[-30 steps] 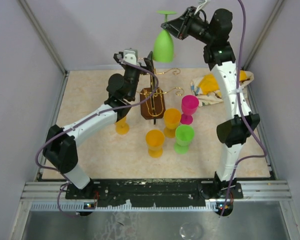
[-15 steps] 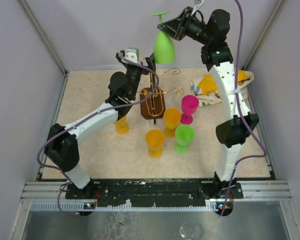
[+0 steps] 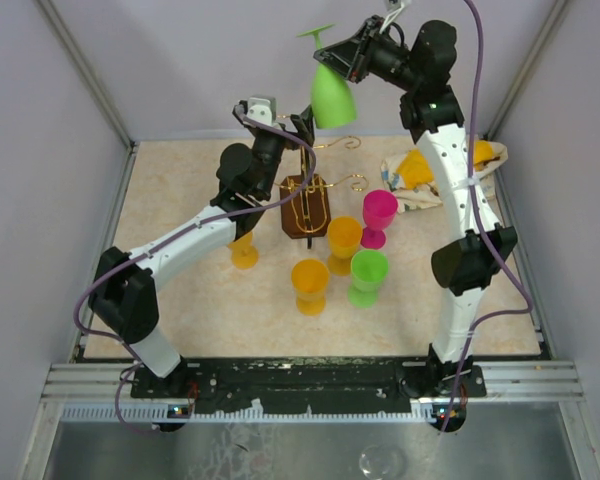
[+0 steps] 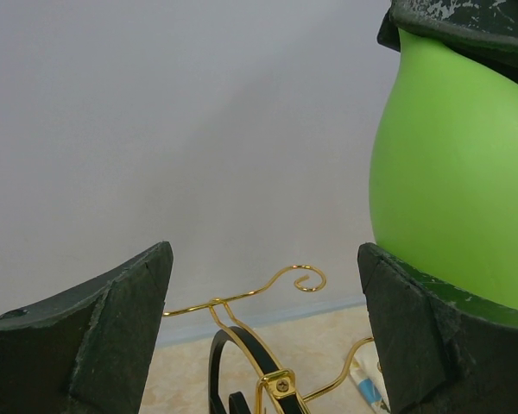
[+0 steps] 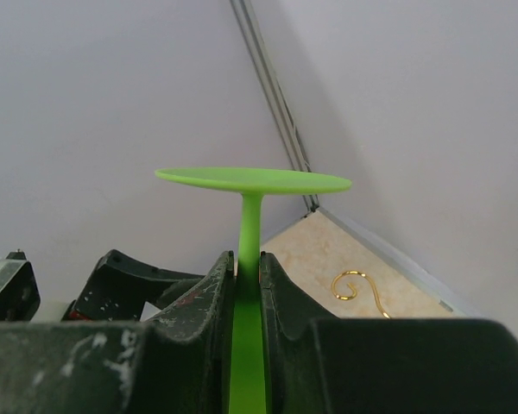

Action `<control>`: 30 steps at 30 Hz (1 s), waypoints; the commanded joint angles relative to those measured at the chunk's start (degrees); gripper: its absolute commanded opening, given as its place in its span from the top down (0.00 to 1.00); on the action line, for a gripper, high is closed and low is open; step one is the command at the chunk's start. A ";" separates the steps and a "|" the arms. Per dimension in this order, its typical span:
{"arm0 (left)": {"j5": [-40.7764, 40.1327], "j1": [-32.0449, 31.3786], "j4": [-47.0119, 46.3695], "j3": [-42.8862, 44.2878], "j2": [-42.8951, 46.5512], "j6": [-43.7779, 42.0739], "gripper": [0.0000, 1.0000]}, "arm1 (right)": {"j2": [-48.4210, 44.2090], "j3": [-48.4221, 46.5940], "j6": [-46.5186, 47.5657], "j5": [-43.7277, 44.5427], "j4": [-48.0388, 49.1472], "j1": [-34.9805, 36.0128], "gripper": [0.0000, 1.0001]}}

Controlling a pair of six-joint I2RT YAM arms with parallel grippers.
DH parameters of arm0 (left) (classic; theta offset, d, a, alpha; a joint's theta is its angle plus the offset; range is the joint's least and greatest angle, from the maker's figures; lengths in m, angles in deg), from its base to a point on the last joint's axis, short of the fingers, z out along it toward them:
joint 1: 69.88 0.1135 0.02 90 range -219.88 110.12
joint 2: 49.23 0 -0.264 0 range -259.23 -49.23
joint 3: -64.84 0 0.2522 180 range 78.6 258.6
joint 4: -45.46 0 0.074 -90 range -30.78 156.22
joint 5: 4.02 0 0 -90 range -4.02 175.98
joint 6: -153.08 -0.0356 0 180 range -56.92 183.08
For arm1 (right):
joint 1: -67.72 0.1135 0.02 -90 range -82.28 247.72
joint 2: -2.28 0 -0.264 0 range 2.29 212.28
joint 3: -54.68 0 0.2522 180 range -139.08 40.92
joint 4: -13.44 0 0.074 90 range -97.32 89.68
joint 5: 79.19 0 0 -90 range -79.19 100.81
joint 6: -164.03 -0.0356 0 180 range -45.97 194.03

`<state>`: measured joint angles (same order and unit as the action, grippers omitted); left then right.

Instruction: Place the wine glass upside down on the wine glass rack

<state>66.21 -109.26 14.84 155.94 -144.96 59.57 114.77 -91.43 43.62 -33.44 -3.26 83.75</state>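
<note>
A green wine glass (image 3: 332,97) hangs upside down in the air, foot up, above the far end of the wine glass rack (image 3: 308,205). My right gripper (image 3: 342,57) is shut on its stem (image 5: 249,233), just under the round foot (image 5: 252,179). The rack is thin gold wire with curled arms (image 4: 304,278) on a dark wooden base. My left gripper (image 4: 263,345) is open beside the rack's top, straddling the gold wires without touching them. The glass's green bowl (image 4: 453,181) hangs right above its right finger (image 4: 432,336).
Two orange glasses (image 3: 311,284) (image 3: 344,243), a green glass (image 3: 367,276) and a pink glass (image 3: 378,216) stand upright near the rack. Another orange glass (image 3: 244,252) sits under my left arm. A crumpled cloth with yellow bits (image 3: 420,175) lies at the back right. Walls enclose the table.
The right gripper has carried the green glass slightly left and tilted it a little. The left arm has barely moved.
</note>
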 commanded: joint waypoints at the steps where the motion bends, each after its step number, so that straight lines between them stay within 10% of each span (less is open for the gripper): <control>1: 1.70 0.26 -1.59 1.85 0.51 2.16 0.06 | -3.21 -0.10 0.99 0.79 2.52 0.56 0.96; 13: 0.15 0.63 -0.79 -0.08 2.95 2.50 0.01 | -8.73 10.00 11.67 10.87 0.52 0.30 1.00; 23: 5.55 6.09 17.99 7.61 6.08 8.41 0.01 | -9.65 14.56 9.28 11.96 6.60 -9.03 1.00; 30: 5.81 9.53 23.27 12.16 8.30 8.20 0.01 | -9.35 17.06 23.71 19.55 2.85 -11.71 1.00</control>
<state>71.04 -101.10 33.82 164.61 -139.23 67.16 109.18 -76.37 58.70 -18.47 -2.36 72.04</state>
